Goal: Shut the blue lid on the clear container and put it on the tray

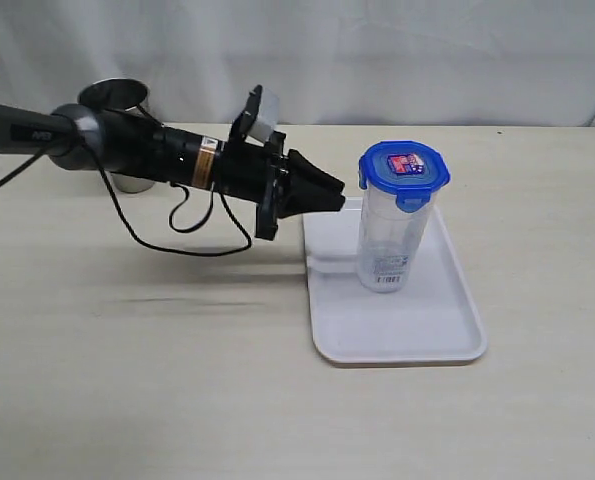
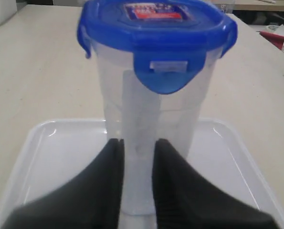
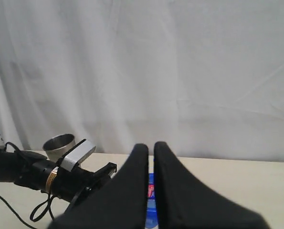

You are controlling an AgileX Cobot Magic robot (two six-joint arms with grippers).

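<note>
The clear container [image 1: 385,240] stands upright on the white tray [image 1: 397,340], toward its back edge. The blue lid [image 1: 405,166] sits on top of it, its near tab folded down. My left gripper [image 1: 339,192] hovers just left of the container, level with its upper half and apart from it. In the left wrist view the left gripper [image 2: 138,142] has a narrow gap with nothing in it; the container [image 2: 151,109], lid [image 2: 156,24] and tray [image 2: 60,143] lie beyond the tips. My right gripper [image 3: 151,145] is shut and empty, high above the lid [image 3: 151,212].
A steel cup [image 1: 117,100] stands at the back left behind the left arm, and the right wrist view shows the cup [image 3: 59,143] too. The arm's black cable [image 1: 177,235] loops down onto the table. A white curtain hangs behind the table.
</note>
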